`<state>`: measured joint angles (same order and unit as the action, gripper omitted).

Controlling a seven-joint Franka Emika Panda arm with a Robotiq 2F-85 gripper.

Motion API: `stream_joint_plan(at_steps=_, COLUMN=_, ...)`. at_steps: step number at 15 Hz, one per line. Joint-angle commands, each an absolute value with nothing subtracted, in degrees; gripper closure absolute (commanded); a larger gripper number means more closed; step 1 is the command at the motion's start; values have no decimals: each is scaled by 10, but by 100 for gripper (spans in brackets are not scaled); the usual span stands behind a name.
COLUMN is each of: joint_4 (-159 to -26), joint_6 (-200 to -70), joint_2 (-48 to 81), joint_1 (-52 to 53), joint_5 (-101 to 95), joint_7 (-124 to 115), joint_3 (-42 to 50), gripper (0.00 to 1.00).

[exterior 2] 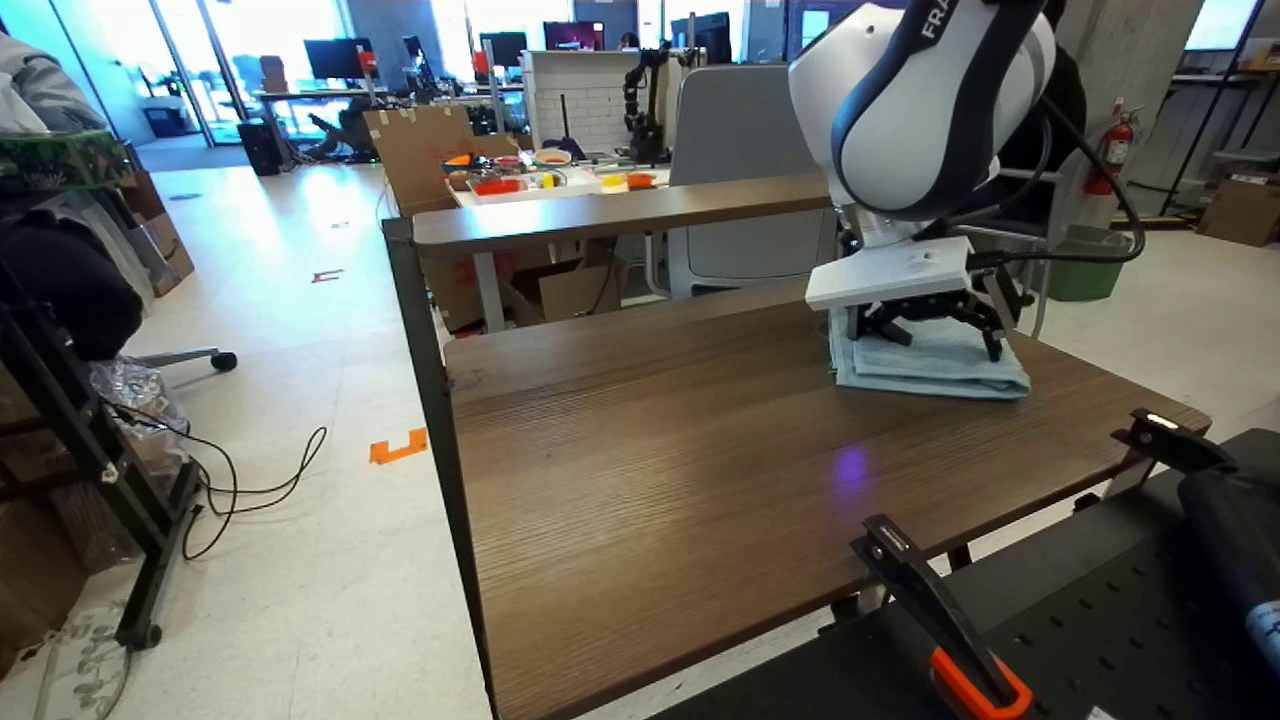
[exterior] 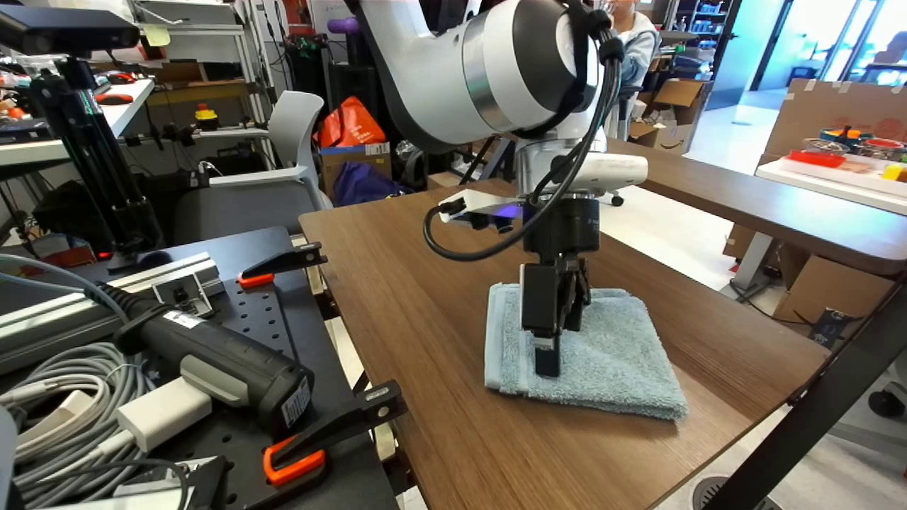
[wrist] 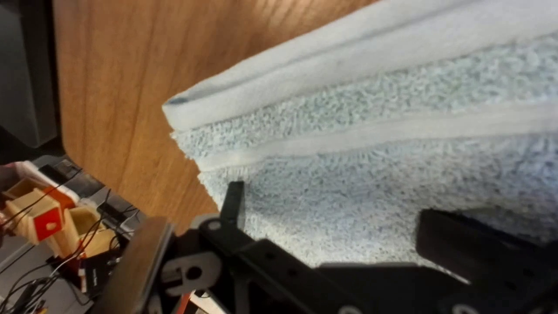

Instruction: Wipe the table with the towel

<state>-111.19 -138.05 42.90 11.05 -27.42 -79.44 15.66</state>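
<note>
The jointed black gripper (wrist: 332,205) has its fingers (wrist: 232,203) spread wide! Beneath both tips lies the folded, squarish light-blue terry towel (exterior: 616,358), spanning their gap atop the rectangular brown wood-grain table (exterior: 411,290).

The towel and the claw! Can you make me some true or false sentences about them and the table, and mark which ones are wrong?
1. The towel lies on the table. True.
2. The towel is bright red. False: it is light blue.
3. The claw is open. True.
4. The towel is scrunched into a ball. False: it is folded into a flat pad.
5. The table is brown. True.
</note>
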Motion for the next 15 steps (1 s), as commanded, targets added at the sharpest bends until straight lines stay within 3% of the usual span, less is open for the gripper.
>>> stream_joint_plan(at_steps=1, joint_4=-1126, joint_6=-1455, joint_2=452, joint_1=96, joint_5=-264, joint_7=-775, joint_3=146, gripper=0)
stream_joint_plan(at_steps=3, joint_4=-1104, joint_6=-1363, joint_2=468, joint_1=117, joint_5=-261, joint_7=-750, joint_3=148, gripper=0)
stream_joint_plan(at_steps=4, joint_4=-1119, joint_6=-1409, joint_2=430, joint_1=111, joint_5=-266, joint_7=-767, joint_3=163, gripper=0)
stream_joint_plan(at_steps=15, joint_4=-1109, joint_6=-1371, joint_2=431, joint_1=118, joint_5=-270, joint_7=-761, joint_3=159, gripper=0)
